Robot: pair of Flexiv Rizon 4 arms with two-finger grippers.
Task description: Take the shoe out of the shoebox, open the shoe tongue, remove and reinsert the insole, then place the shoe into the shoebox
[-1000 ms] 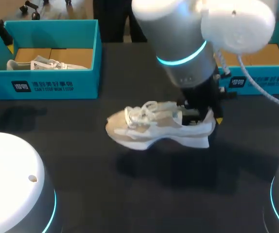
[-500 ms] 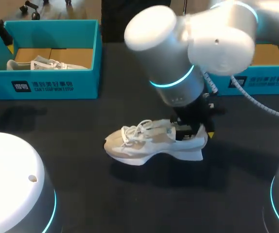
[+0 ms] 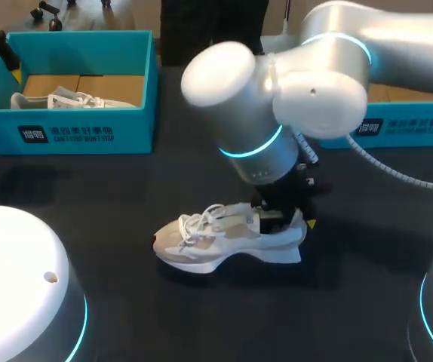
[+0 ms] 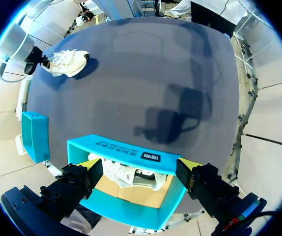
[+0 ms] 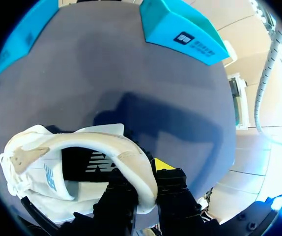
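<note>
A beige and white shoe (image 3: pixel 216 240) is in the middle of the dark table, toe to the left, its sole at or just above the surface. My right gripper (image 3: pixel 280 219) comes down from above and is shut on the heel collar. In the right wrist view the collar (image 5: pixel 136 172) is pinched between the black fingers of that gripper (image 5: pixel 146 194), and the dark insole (image 5: pixel 89 164) shows inside. My left gripper (image 4: pixel 138 164) hangs open high over the left teal shoebox (image 4: pixel 121 147), which holds a second shoe (image 4: pixel 124 174). The held shoe (image 4: pixel 65 63) is off to the right of it.
The left shoebox (image 3: pixel 81 132) stands at the back left with the second shoe (image 3: pixel 73 99) in it. Another teal shoebox (image 3: pixel 405 124) stands at the back right, partly hidden behind my right arm (image 3: pixel 277 98). My arm bases fill the front corners.
My right arm has carried the shoe toward the front left and lowered it to the table. The left gripper has stayed open over the left box.
</note>
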